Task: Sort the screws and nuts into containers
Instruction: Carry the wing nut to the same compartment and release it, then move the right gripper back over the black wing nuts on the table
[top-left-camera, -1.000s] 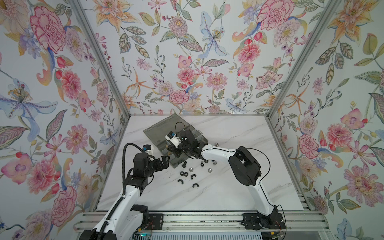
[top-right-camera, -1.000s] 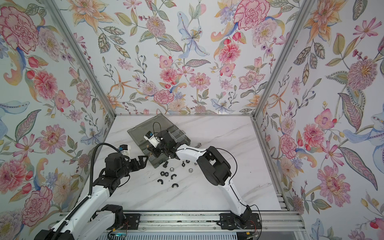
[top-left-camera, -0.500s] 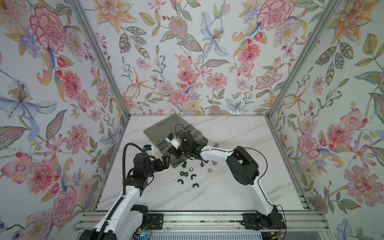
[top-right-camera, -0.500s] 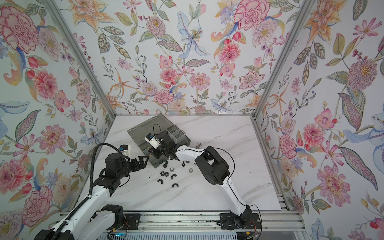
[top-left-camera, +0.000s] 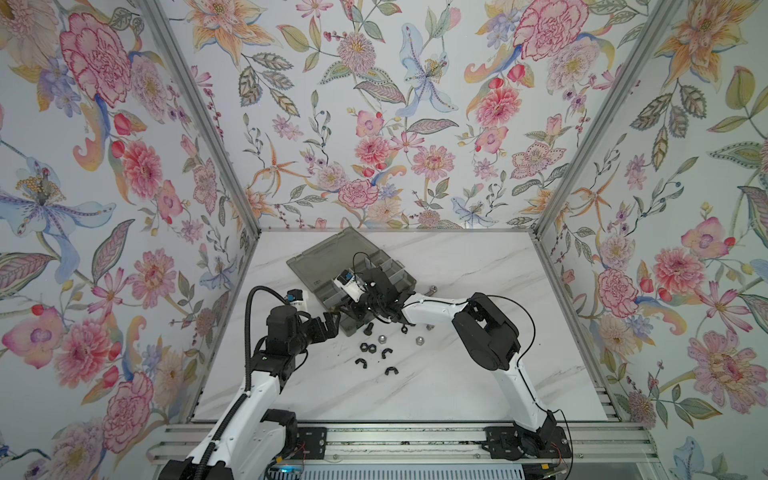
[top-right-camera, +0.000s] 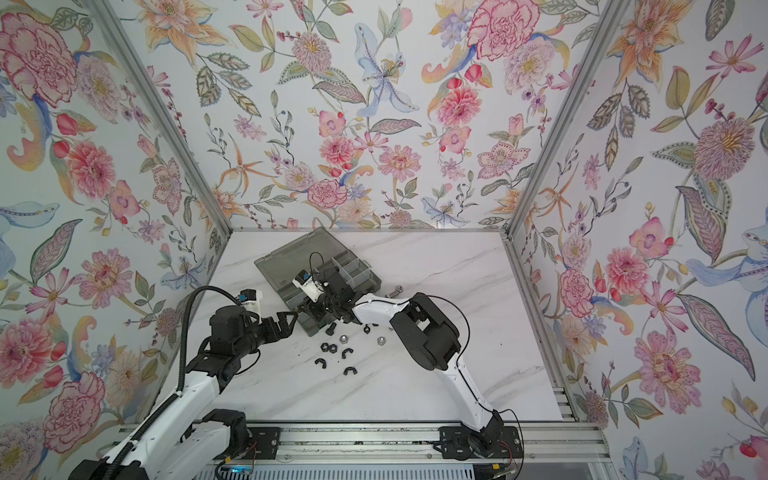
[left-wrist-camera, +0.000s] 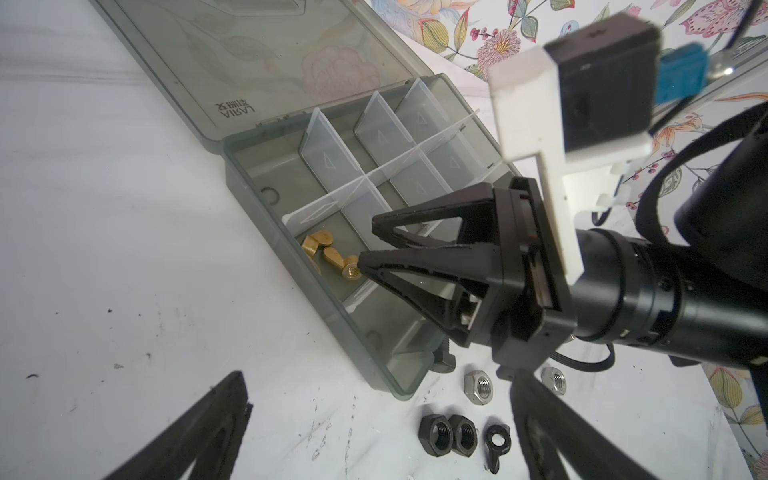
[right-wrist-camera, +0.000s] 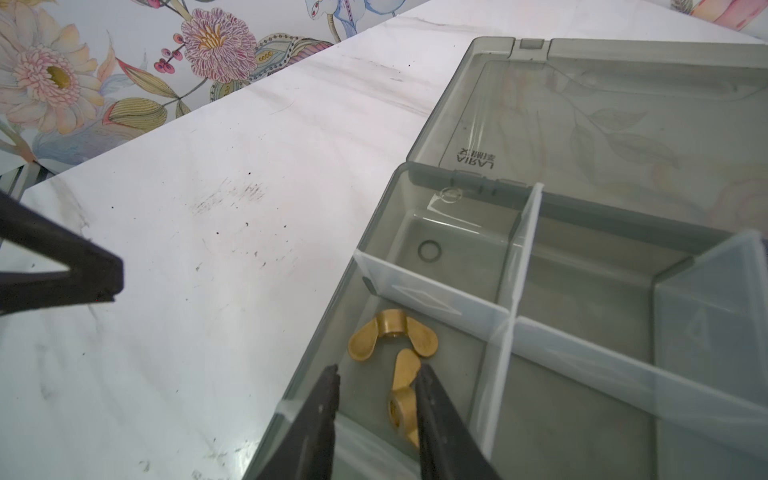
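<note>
The right claw (right-wrist-camera: 378, 370) stands narrowly parted around one of two brass-coloured wing nuts (right-wrist-camera: 392, 332) lying in an edge compartment of the smoky-grey translucent plastic organizer box (right-wrist-camera: 415, 174); the left claw (top-left-camera: 331, 324) gapes wide just beside that box.

a white marble-patterned tabletop (top-left-camera: 436, 386) carries faint grey veins and dark scuff marks (right-wrist-camera: 232, 195). pale floral wallpaper panels (top-left-camera: 374, 104) rise from its far, left and right edges, joined at its far corners by slanted aluminium posts (top-left-camera: 200, 116). a ribbed aluminium rail (top-left-camera: 395, 440) runs along its near edge.
</note>
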